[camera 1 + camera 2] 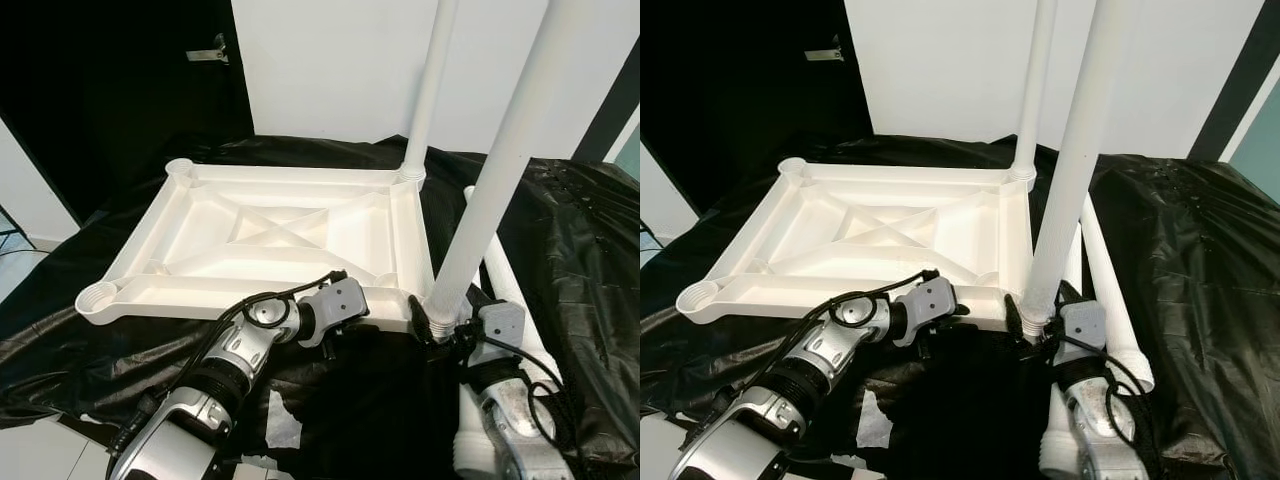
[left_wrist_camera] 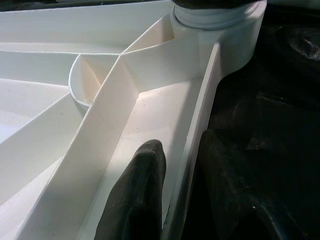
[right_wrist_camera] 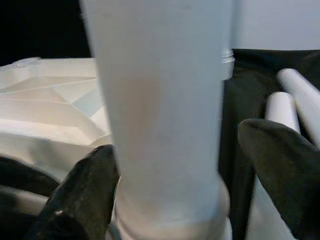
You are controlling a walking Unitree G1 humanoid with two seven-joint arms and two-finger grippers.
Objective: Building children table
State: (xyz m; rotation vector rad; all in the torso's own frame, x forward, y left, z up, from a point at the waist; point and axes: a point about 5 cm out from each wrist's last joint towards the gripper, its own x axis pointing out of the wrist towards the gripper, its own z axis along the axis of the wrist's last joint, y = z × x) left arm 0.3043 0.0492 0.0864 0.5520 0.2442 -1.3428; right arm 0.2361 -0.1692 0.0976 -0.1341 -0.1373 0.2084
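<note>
The white plastic table top (image 1: 150, 300) lies upside down on a black sheet. Two white legs stand upright in its right-hand corners, the far leg (image 1: 430, 90) and the near leg (image 1: 490, 190). My right gripper (image 1: 445, 325) is at the base of the near leg; in the right wrist view its fingers (image 3: 90, 185) stand on either side of the leg (image 3: 160, 100), one touching it and the other slightly apart, so it is open. My left gripper (image 2: 180, 145) pinches the near rim (image 2: 200, 125) of the table top, one finger inside the wall and one outside.
Spare white legs (image 1: 1110, 290) lie on the sheet to the right of the table top. The two left corner sockets (image 1: 98, 297) hold nothing. A white scrap (image 1: 283, 410) lies on the black sheet (image 1: 580, 250) near me. A white wall stands behind, with a black door at the left.
</note>
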